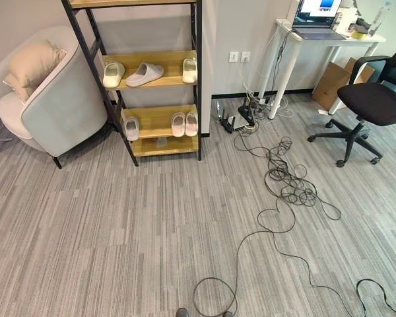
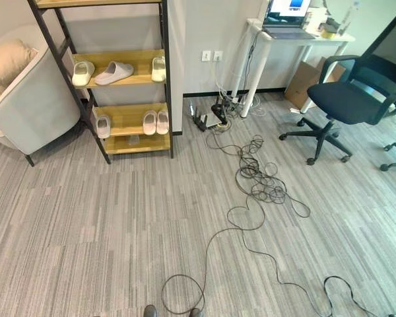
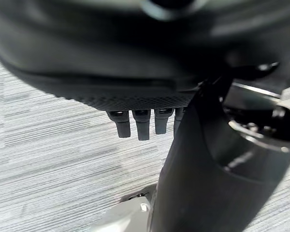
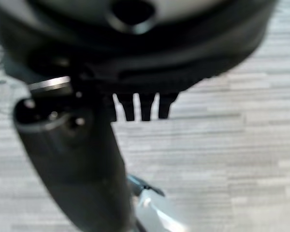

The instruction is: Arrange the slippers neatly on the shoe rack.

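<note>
Left hand (image 3: 140, 123) and right hand (image 4: 142, 108) hang relaxed, empty; armchair (image 1: 59, 99) touches shoe rack (image 1: 152, 79).

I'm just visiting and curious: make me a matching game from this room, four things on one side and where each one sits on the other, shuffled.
Things:
1. laptop
2. cushion
3. pair of slippers side by side
4. cardboard box

Places:
A. on the grey armchair
B. on the lower shelf of the shoe rack
C. on the white desk
D. on the floor under the desk

Pairs: 1-C, 2-A, 3-B, 4-D
</note>
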Tool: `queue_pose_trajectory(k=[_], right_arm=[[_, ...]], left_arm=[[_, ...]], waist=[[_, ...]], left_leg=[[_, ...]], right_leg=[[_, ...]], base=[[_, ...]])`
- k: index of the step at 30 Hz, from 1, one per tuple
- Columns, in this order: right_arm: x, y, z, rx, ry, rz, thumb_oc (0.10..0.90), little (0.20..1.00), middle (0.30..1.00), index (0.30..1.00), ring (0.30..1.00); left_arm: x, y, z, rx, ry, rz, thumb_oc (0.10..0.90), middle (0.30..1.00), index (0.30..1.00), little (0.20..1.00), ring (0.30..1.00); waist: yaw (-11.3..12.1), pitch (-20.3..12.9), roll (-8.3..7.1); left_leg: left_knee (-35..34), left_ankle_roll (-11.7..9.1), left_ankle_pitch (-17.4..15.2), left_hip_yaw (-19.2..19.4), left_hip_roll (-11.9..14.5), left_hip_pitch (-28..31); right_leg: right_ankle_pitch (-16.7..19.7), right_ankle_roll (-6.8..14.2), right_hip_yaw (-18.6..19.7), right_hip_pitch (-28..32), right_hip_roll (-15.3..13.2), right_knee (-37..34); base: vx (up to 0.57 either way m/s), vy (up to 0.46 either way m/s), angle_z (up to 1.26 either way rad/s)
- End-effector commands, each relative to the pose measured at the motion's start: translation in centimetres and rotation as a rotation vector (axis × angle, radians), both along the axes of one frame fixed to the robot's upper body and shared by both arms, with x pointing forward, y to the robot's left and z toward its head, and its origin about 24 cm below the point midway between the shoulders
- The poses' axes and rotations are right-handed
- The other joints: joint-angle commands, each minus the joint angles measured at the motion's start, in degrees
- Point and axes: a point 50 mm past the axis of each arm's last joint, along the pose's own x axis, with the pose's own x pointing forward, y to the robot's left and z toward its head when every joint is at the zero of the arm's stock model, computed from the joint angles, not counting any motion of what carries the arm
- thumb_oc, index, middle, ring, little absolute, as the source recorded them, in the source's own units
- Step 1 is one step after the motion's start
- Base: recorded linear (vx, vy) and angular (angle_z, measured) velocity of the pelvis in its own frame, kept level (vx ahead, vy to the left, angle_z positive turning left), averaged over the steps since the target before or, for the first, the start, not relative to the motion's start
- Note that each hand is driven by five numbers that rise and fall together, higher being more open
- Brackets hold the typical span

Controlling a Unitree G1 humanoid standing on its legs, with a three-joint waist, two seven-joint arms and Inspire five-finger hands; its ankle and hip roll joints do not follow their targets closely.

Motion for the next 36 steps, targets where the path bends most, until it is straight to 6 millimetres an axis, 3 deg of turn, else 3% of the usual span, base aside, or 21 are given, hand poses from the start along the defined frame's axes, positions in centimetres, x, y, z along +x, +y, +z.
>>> queue_pose_trajectory(k=[1, 8, 16, 20, 25, 26, 27, 30, 32, 36], right_arm=[[1.4, -1.1, 0.5, -0.059, -0.018, 0.08, 0.8, 0.9, 0.9, 0.9, 0.9], [3.2, 0.0, 0.6, -0.045, -0.062, 0.15, 0.8, 0.9, 0.9, 0.9, 0.9], [3.6, 0.7, 0.5, -0.033, -0.051, 0.212, 0.8, 0.9, 0.9, 0.9, 0.9], [4.0, 0.5, 0.6, -0.042, -0.054, 0.233, 0.8, 0.9, 0.9, 0.9, 0.9], [5.1, 0.0, 1.1, -0.069, -0.079, 0.26, 0.8, 0.9, 0.9, 0.9, 0.9], [5.6, -0.1, 1.2, -0.074, -0.092, 0.264, 0.8, 0.9, 0.9, 0.9, 0.9], [6.0, -0.2, 1.4, -0.078, -0.102, 0.267, 0.8, 0.9, 0.9, 0.9, 0.9], [6.4, -0.5, 1.6, -0.089, -0.111, 0.26, 0.8, 0.9, 0.9, 0.9, 0.9], [5.9, -0.7, 1.5, -0.094, -0.098, 0.253, 0.8, 0.9, 0.9, 0.9, 0.9], [6.2, -1.0, 1.7, -0.097, -0.119, 0.207, 0.8, 0.9, 0.9, 0.9, 0.9]], left_arm=[[2.7, -0.8, 0.3, 0.002, -0.063, -0.063, 0.8, 0.9, 0.9, 0.9, 0.9], [4.5, -1.6, 0.6, 0.002, -0.109, -0.106, 0.8, 0.9, 0.9, 0.9, 0.9], [2.9, -2.3, 0.0, -0.011, -0.013, -0.172, 0.8, 0.9, 0.9, 0.9, 0.9], [3.0, -2.3, 0.0, -0.01, -0.016, -0.178, 0.8, 0.9, 0.9, 0.9, 0.9], [4.2, -2.4, 0.3, -0.009, -0.059, -0.179, 0.8, 0.9, 0.9, 0.9, 0.9], [4.8, -2.4, 0.4, -0.01, -0.079, -0.177, 0.8, 0.9, 0.9, 0.9, 0.9], [5.9, -2.7, 0.7, -0.012, -0.122, -0.176, 0.8, 0.9, 0.9, 0.9, 0.9], [6.9, -3.2, 1.0, -0.016, -0.165, -0.178, 0.8, 0.9, 0.9, 0.9, 0.9], [6.9, -3.5, 1.0, -0.026, -0.165, -0.182, 0.8, 0.9, 0.9, 0.9, 0.9], [4.4, -3.1, 0.2, -0.018, -0.063, -0.183, 0.8, 0.9, 0.9, 0.9, 0.9]], waist=[[0.11, -0.63, 0.98], [0.36, 0.27, 1.48], [0.25, 0.82, 2.01], [0.32, 1.21, 2.12], [0.63, 3.06, 2.18], [0.69, 4.12, 1.8], [0.81, 5.86, 1.21], [1.01, 7.11, 1.06], [1.39, 7.1, 1.48], [2.83, 6.9, 1.08]], left_leg=[[-0.88, -3.45, 0.22, -6.42, 1.85, -3.12], [-0.88, -3.85, 0.99, -7.24, 2.14, -3.45], [-0.88, -4.44, 1.93, -7.39, 2.92, -3.98], [-0.88, -4.66, 2.28, -7.59, 3.16, -4.29], [-0.22, -4.98, 2.73, -8.42, 3.98, -5.11], [3.49, -5.09, 1.77, -8.42, 4.14, -7.06], [10.6, -5.85, -0.03, -6.66, 4.11, -10.82], [15.08, -5.89, -0.04, -3.55, 4.4, -14.2], [12.39, -5.27, 1.32, -0.42, 5.15, -16.06], [2.3, -5.42, 3.63, 2.84, 4.61, -19.38]], right_leg=[[-6.12, 4.33, -0.27, 1.31, -1.42, 0.73], [-6.67, 3.83, -1.1, 1.52, -1.05, 0.73], [-7.42, 3.27, -1.55, 1.47, -0.24, 0.73], [-7.61, 3.03, -1.59, 1.31, -0.01, 0.73], [-7.96, 2.37, -1.85, 1.2, 0.37, 0.73], [-7.81, 2.15, -1.7, 1.21, 0.1, 0.73], [-8.16, 1.51, -2.03, 1.27, -0.43, 1.0], [-8.68, 1.41, -3.24, 2.19, -0.93, 0.73], [-9.26, 1.55, -3.82, 2.6, -0.65, 0.73], [-11.82, 2.4, -3.07, 4.2, 0.39, 0.73]], base=[[0.0, 0.0, 0.0], [-0.02, -0.035, 0.08], [-0.01, -0.056, 0.05], [-0.01, -0.058, -0.01], [-0.01, -0.063, 0.03], [-0.05, -0.137, 0.1], [-0.06, -0.078, 0.18], [0.04, -0.036, 0.16], [0.16, 0.04, 0.12], [0.27, 0.095, 0.1]])
